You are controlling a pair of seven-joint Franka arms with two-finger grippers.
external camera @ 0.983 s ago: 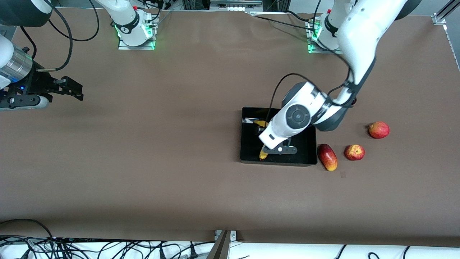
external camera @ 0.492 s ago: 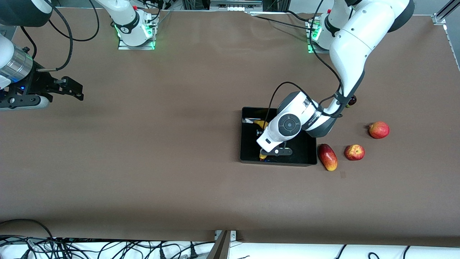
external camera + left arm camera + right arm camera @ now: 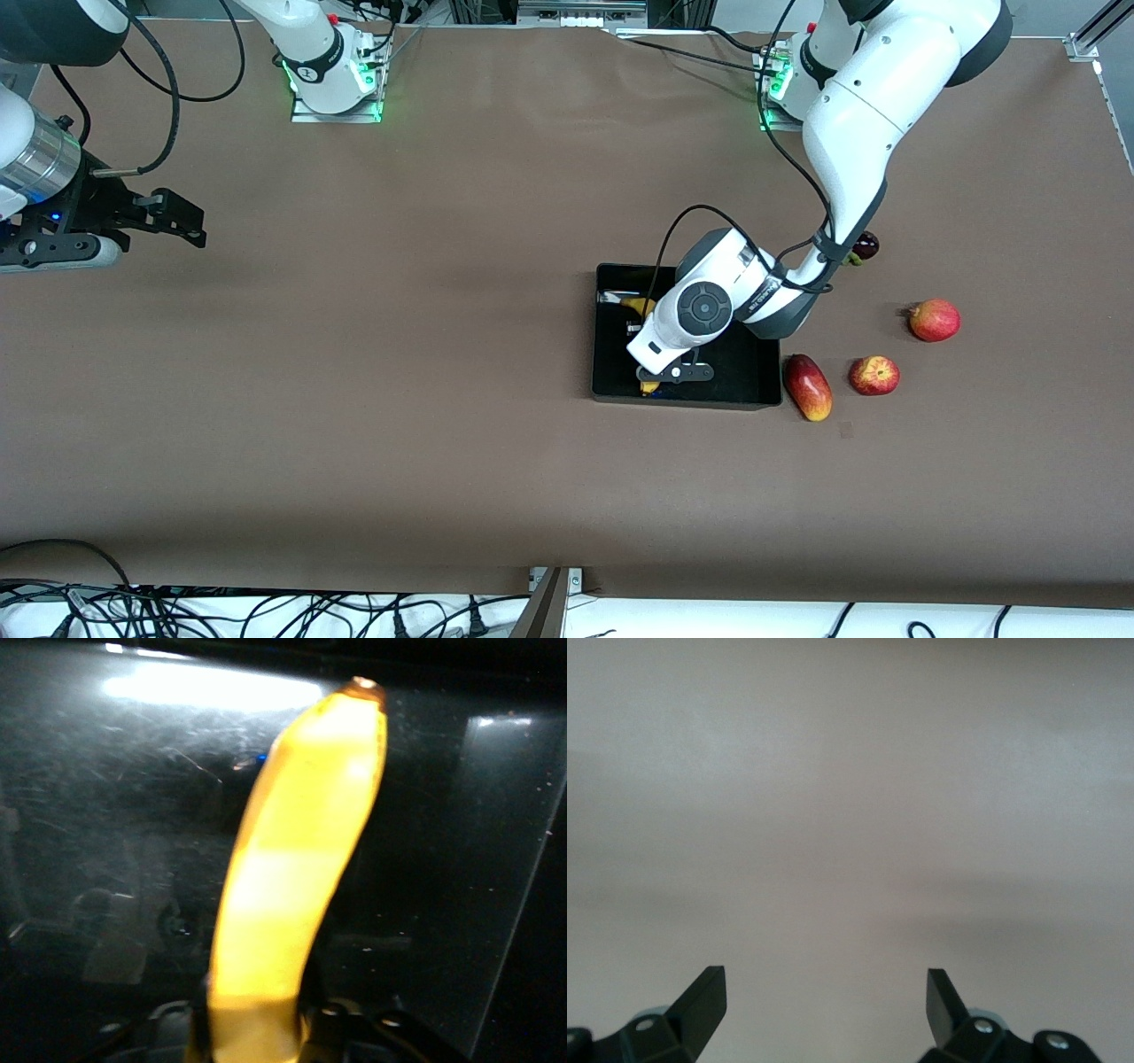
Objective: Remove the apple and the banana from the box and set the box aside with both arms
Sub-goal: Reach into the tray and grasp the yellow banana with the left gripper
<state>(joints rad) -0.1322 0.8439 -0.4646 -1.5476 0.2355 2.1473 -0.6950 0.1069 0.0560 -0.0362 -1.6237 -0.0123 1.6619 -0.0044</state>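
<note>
The yellow banana (image 3: pixel 640 305) lies in the glossy black box (image 3: pixel 769 359), and most of it is hidden under the left arm's wrist. My left gripper (image 3: pixel 657 379) is down in the box, shut on the banana (image 3: pixel 301 859), whose lower end sits between the jaws (image 3: pixel 257 1028) over the box floor (image 3: pixel 106 815). The small red apple (image 3: pixel 874 375) with yellow streaks rests on the table beside the box, toward the left arm's end. My right gripper (image 3: pixel 189 227) waits open over bare table at the right arm's end, nothing between its fingers (image 3: pixel 824 979).
An oblong red-yellow mango (image 3: pixel 808 387) lies right against the box's end wall, between box and apple. A rounder red fruit (image 3: pixel 934 320) sits farther toward the left arm's end. A small dark fruit (image 3: pixel 866 245) lies by the left arm's elbow. Brown table surrounds everything.
The left arm has sunk lower into the box and its jaws have closed on the banana. The right arm has not moved.
</note>
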